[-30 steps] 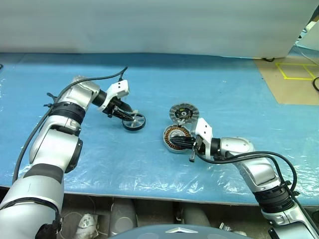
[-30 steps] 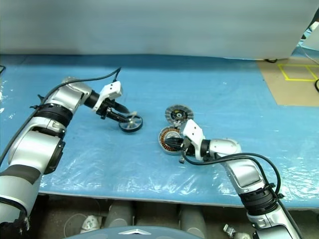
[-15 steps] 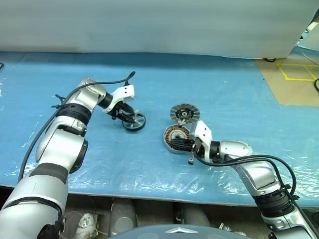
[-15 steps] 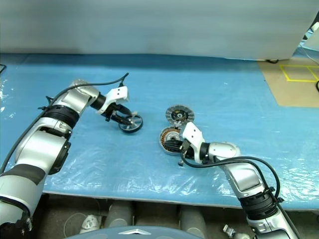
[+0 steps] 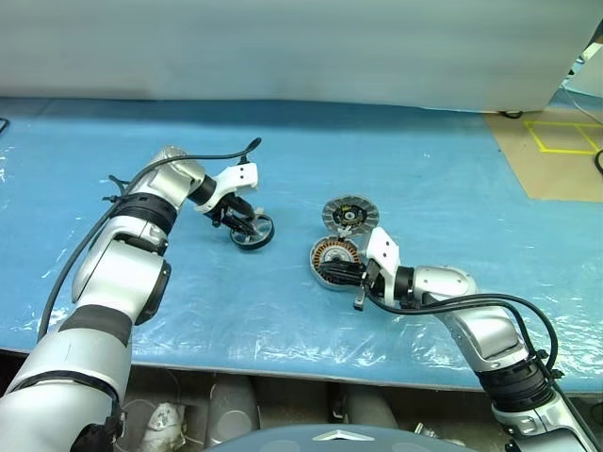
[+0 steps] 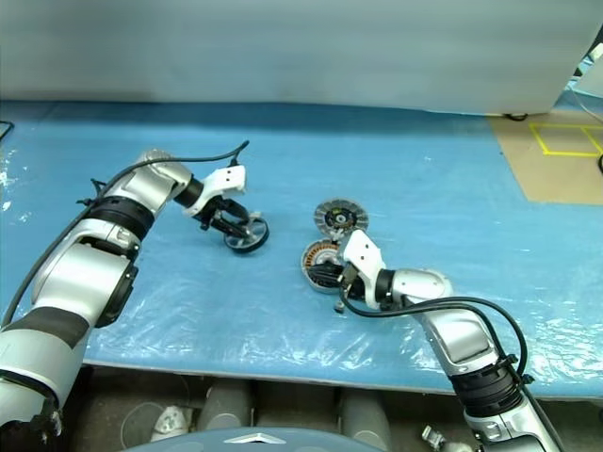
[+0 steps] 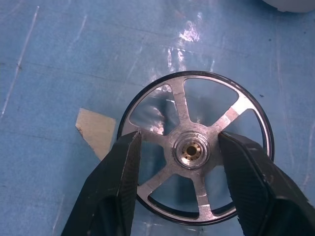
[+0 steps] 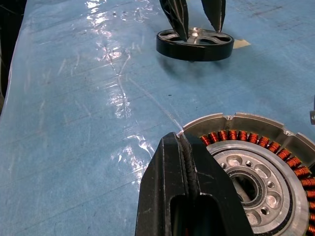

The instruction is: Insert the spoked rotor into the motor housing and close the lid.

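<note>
i see a blue plastic sheet [image 5: 283, 301] covering the whole work surface, wrinkled and glossy, with bright glare patches along its near edge. a small tan scrap of tape [image 7: 96, 130] lies flat on the sheet. behind the surface stands a pale grey backdrop [image 5: 283, 47], running across the full width. at the far right of the surface, i note a brown patch [image 5: 551, 155] marked with yellow tape lines [image 5: 556, 137], and a black cable [image 5: 509, 113] lying at the foot of the backdrop.
</note>
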`<state>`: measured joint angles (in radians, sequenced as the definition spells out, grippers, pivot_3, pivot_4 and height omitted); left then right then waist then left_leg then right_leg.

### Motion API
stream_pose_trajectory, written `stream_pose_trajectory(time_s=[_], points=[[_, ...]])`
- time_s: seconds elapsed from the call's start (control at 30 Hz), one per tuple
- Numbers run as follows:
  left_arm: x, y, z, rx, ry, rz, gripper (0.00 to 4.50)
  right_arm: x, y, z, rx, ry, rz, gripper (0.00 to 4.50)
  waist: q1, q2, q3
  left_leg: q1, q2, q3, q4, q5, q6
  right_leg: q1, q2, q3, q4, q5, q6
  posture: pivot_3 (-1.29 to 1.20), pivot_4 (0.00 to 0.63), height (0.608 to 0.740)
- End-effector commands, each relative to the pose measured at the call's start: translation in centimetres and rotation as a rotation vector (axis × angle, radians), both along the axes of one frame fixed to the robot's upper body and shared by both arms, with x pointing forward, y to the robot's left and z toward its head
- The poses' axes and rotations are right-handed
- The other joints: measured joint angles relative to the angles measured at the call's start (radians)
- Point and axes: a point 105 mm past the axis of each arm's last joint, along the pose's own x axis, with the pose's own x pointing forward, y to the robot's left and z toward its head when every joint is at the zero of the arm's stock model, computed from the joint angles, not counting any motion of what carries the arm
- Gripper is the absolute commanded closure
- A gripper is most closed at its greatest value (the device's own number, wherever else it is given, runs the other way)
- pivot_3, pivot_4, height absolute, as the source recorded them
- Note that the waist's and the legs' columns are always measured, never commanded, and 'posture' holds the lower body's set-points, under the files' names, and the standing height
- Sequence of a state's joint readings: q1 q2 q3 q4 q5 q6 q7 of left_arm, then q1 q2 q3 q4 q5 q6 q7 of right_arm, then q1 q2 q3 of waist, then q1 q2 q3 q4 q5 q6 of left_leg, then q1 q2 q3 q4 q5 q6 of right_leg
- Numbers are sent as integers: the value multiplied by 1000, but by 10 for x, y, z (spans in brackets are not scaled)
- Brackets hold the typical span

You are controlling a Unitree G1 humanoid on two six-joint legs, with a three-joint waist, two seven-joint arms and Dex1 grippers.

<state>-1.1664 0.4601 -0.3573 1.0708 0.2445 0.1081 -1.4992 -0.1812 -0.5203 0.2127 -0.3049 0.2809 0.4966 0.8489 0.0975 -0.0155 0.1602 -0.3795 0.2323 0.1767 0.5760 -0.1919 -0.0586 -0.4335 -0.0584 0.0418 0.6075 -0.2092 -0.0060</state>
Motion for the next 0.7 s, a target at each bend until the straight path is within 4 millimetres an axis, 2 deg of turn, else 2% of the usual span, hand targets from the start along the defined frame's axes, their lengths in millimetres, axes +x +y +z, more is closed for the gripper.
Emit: stream_pose_trajectory(time_s=[0.03, 0.1, 0.43, 0.7], points=[[-4, 5, -3, 43, 58, 8, 2487, -3, 5, 14, 32, -52, 22, 4500, 0, 0, 0, 0, 0, 0, 0, 0, 0, 0, 0, 0, 0, 0, 0, 0, 150, 740], [-6, 8, -6, 69, 85, 22, 3040, -2, 5, 15, 34, -55, 20, 4500, 0, 0, 0, 0, 0, 0, 0, 0, 0, 1, 0, 0, 0, 0, 0, 0, 150, 740], [-3, 14, -1, 54, 50, 47, 3060, -2, 3, 16, 32, -60, 15, 4500, -1, 0, 0, 4, 0, 0, 0, 0, 0, 4, 0, 0, 0, 0, 0, 0, 150, 740], [-7, 10, 26, -37, 37, -2, 3060, 0, 0, 26, 44, -84, 24, 4500, 0, 0, 1, 3, 0, 0, -1, 0, 0, 4, 0, 0, -1, -1, -1, 0, 150, 740]])
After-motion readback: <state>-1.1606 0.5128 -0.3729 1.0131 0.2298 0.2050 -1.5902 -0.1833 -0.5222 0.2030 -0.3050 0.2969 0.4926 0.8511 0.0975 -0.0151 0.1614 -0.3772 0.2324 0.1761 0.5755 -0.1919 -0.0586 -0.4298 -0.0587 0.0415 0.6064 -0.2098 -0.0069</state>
